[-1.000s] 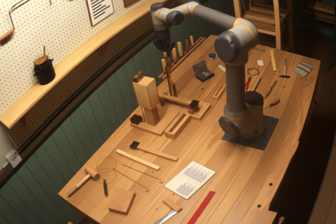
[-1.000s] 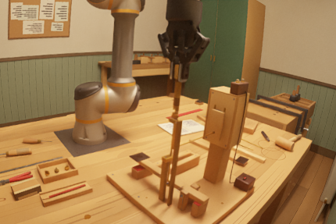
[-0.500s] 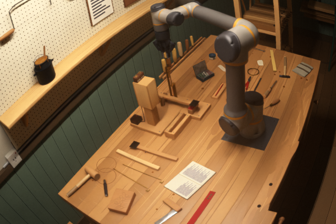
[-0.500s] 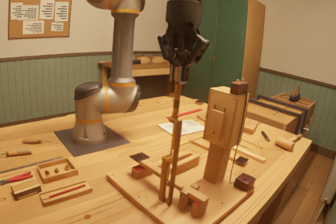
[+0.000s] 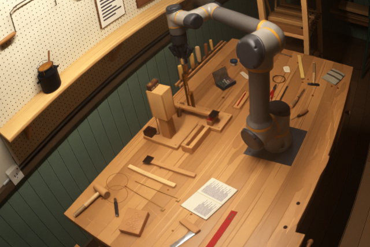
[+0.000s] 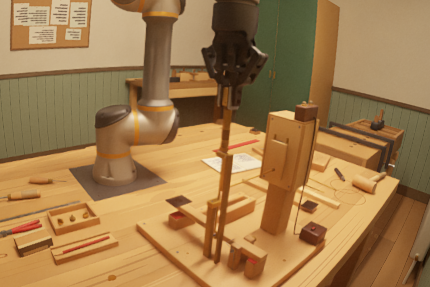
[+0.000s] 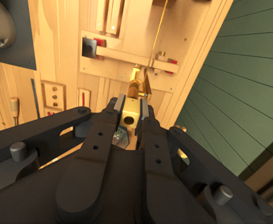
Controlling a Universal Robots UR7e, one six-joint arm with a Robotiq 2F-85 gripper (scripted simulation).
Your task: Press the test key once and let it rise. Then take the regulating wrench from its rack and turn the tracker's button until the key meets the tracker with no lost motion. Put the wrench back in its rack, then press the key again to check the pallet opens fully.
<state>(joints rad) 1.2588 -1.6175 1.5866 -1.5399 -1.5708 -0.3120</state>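
The regulating wrench stands upright over the far end of the key lever, beside the rack post. My gripper grips the wrench's square brass top between its two finger pads. The wrench shaft runs straight down toward the tracker's button, which the shaft hides. The black test key pad sits at the near end of the lever. A thin tracker wire runs across the base to the tall pallet box. The whole jig sits on a wooden base plate.
An open case of small parts lies behind the jig. A rack of wooden-handled chisels runs along the bench's wall side, close to my wrist. My arm base stands to the right. Loose tools and an open booklet lie on the front half.
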